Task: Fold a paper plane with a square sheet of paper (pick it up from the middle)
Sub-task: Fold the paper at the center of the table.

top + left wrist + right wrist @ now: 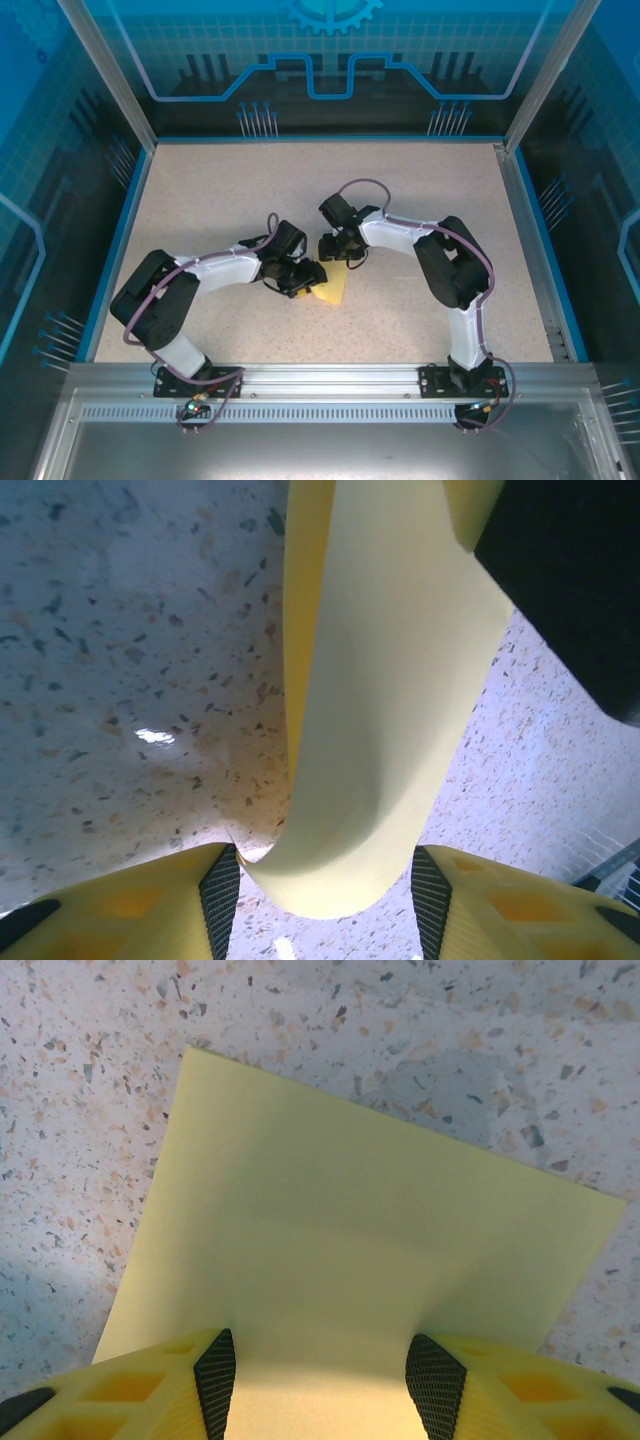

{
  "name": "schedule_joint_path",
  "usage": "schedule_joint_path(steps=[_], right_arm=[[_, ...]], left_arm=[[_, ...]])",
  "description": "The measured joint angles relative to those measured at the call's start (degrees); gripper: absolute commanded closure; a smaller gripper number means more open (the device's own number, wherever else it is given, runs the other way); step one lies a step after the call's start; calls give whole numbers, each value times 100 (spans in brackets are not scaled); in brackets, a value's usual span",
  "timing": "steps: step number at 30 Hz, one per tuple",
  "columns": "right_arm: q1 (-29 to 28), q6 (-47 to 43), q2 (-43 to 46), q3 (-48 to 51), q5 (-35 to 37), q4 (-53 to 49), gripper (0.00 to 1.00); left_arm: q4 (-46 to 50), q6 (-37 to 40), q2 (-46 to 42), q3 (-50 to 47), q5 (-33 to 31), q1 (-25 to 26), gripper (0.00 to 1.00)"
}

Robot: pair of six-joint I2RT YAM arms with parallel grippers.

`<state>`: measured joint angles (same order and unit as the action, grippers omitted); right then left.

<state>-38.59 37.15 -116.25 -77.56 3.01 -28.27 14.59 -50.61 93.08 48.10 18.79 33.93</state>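
Close to us, by the metal rail, both arms are bolted down. They bend in and meet near the middle of the table.

The left gripper has its yellow fingers about half way apart. The square sheet of paper stands up between them in a big curve and runs off toward 12 o'clock. Its round bottom reaches both black pads. I cannot tell if they squeeze it or just sit beside it.

The right gripper has its fingers about half way apart too. Here the paper lies flat and wide. One side goes out past the finger at 7 o'clock, so I think it is not pinched.

From above, the paper sits at 4 o'clock from the left gripper and at 6 o'clock from the right one.

What could go wrong? If the left fingers shut, the soft curve may get squashed into a crease in the wrong spot. Then the fold would be crooked. The thin paper could also slide if one gripper pushes and the other does not hold it down.

The table is pale with small dark and orange specks, and a bit shiny. Farther back stand blue walls with a line pattern.
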Motion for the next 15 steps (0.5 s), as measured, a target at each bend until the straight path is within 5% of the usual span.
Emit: schedule_joint_path(steps=[15], right_arm=[[2, 0, -24, -7, 0, -7, 46]], left_arm=[[-131, 168, -170, 4, 39, 0, 47]])
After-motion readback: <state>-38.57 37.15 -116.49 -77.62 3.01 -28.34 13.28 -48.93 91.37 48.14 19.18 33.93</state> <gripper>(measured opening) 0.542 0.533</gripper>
